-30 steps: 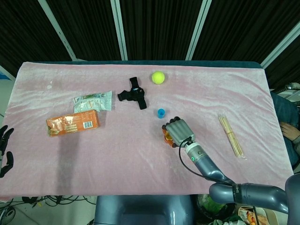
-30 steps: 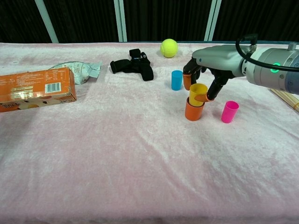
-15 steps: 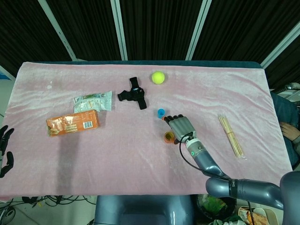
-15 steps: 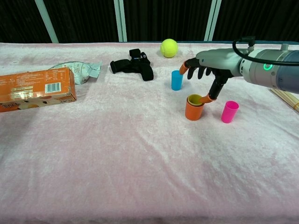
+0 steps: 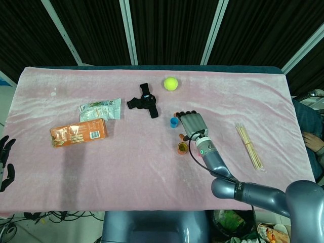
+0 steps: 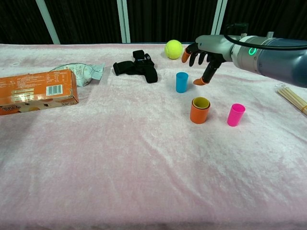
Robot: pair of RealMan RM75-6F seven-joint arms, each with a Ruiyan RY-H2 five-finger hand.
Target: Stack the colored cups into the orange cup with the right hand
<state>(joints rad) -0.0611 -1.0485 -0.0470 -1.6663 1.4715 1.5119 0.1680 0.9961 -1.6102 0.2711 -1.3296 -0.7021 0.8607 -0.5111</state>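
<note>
The orange cup (image 6: 199, 113) stands upright on the pink cloth with a yellow cup (image 6: 201, 102) nested inside it; from above they show as one orange cup (image 5: 181, 148). A blue cup (image 6: 181, 82) stands behind and to the left, and a pink cup (image 6: 235, 114) stands to the right. My right hand (image 6: 201, 51) hovers above and behind the stack, just right of the blue cup (image 5: 173, 121), fingers spread and holding nothing. In the head view the right hand (image 5: 191, 125) and its arm hide the pink cup. My left hand (image 5: 5, 162) hangs empty at the table's left edge, fingers apart.
A tennis ball (image 6: 173, 49) and a black strap-like object (image 6: 139, 66) lie at the back. An orange box (image 6: 36, 91) and a foil packet (image 6: 79, 72) lie at the left. A bundle of wooden sticks (image 5: 249, 146) lies at the right.
My right hand let go of the yellow cup, which dropped fully into the orange cup. The hand then moved back toward the blue cup.
</note>
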